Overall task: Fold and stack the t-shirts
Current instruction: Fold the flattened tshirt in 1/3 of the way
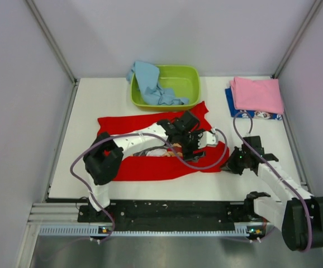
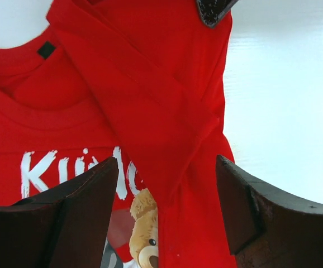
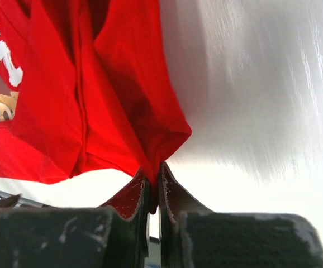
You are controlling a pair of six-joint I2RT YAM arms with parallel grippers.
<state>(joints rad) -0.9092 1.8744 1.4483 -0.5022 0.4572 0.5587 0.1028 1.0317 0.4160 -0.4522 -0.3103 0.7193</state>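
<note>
The red t-shirt [image 1: 133, 167] with teddy-bear print and white lettering lies spread at the middle of the table. My left gripper [image 1: 194, 142] hovers open over its right part, and in the left wrist view [image 2: 167, 206] the jaws stand wide apart above a folded-over sleeve [image 2: 150, 111]. My right gripper [image 1: 232, 161] is shut on the shirt's right corner [image 3: 161, 139], with cloth pinched between the fingertips [image 3: 170, 187]. A light blue t-shirt [image 1: 149, 82] hangs in and over the basin. A folded pink t-shirt [image 1: 256, 94] lies on a dark blue one [image 1: 233, 106] at the back right.
The lime green basin [image 1: 186, 78] stands at the back centre, just behind the red shirt. Metal frame posts rise at the back corners, and a rail [image 1: 161, 223] runs along the near edge. Bare table [image 1: 89, 100] lies at the back left.
</note>
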